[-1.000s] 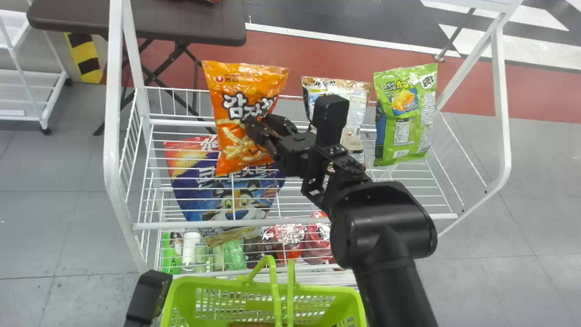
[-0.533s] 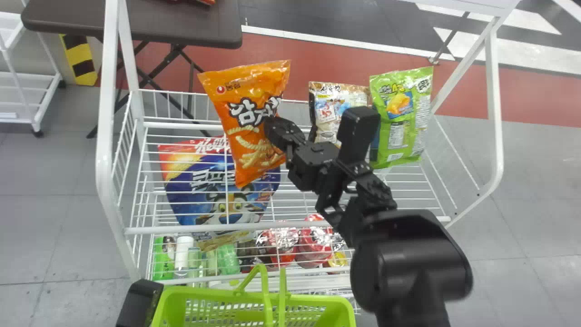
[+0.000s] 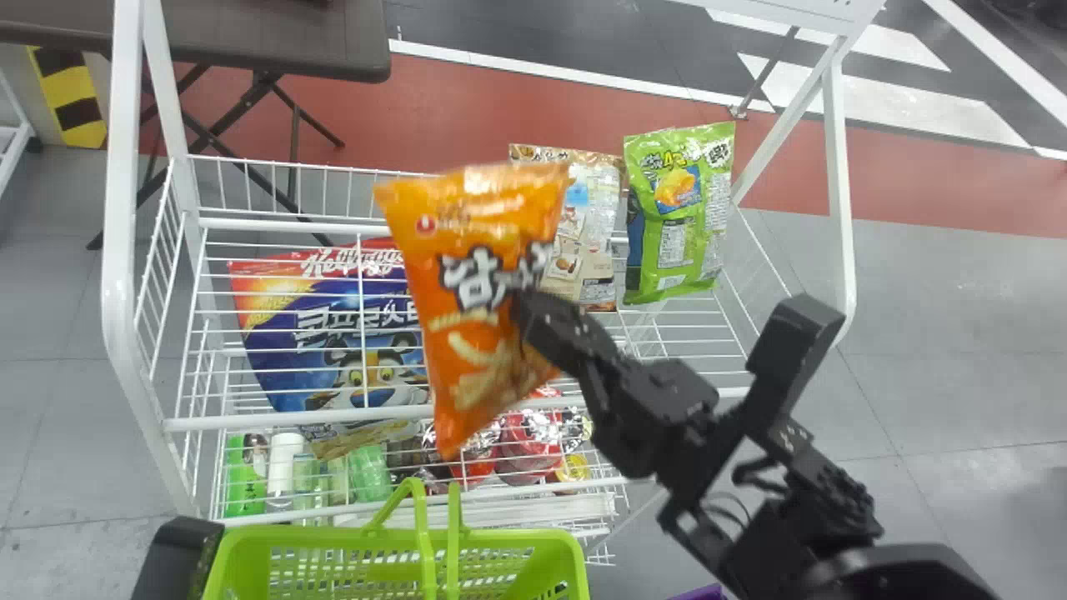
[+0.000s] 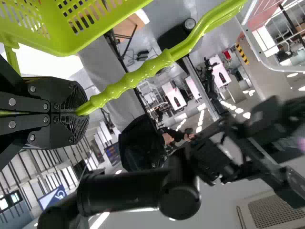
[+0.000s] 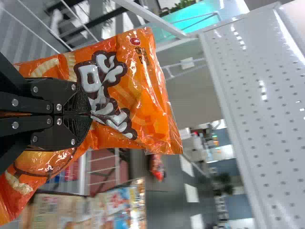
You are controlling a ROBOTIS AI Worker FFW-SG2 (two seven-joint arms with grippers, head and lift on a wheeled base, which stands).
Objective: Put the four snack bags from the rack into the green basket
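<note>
Right gripper (image 3: 531, 315): clenched on the orange bag's three o'clock side, likely so its narrow lower end can enter the basket first.
Orange bag (image 3: 475, 287): upright, slightly tilted, in front of the rack (image 3: 275, 421); centre of the clock for the lines below.
Brown bag (image 3: 588, 258): two o'clock, on the rack.
Green bag (image 3: 679, 212): two o'clock, beyond the brown one.
Blue bag (image 3: 333, 333): between eight and nine, behind the wires.
Green basket (image 3: 392, 540): towards seven, presumably near to shorten the carry.
Left gripper (image 4: 81, 113): closed round the basket's handle (image 4: 143, 71), probably steadying it.
</note>
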